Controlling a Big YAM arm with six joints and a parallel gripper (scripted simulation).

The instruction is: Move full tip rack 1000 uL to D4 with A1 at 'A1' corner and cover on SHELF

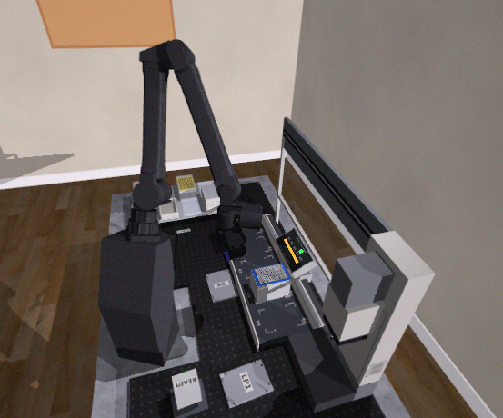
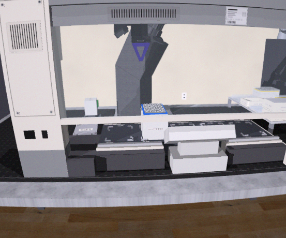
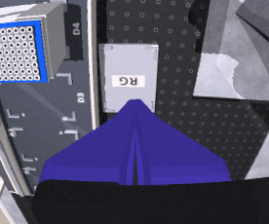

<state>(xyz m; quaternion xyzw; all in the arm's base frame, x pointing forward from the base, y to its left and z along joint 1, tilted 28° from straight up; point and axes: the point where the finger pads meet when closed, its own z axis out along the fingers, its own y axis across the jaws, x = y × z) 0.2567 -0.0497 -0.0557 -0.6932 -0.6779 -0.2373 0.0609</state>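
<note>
A: How many racks are seen on the deck?

B: One tip rack with a blue rim is seen, uncovered, its top a field of pale rings. It is set on the grey deck, inside corner brackets, beside the mark D4 as read in the wrist view.

A: And what is counted on the shelf?

B: Four pale boxes can be made out on the shelf in the exterior view; one box with a yellow top is seen from above. More cannot be told at that size.

A: Which pads are seen?

B: Three grey pads: one marked RG, one marked LP1, one marked READY.

A: How is the arm posed?

B: One dark arm is folded into a peak above its pedestal, the forearm sloped down toward the deck's far end. The gripper is pointed downward above the RG pad, clenched with its blue fingers pressed together and nothing between them.
</note>
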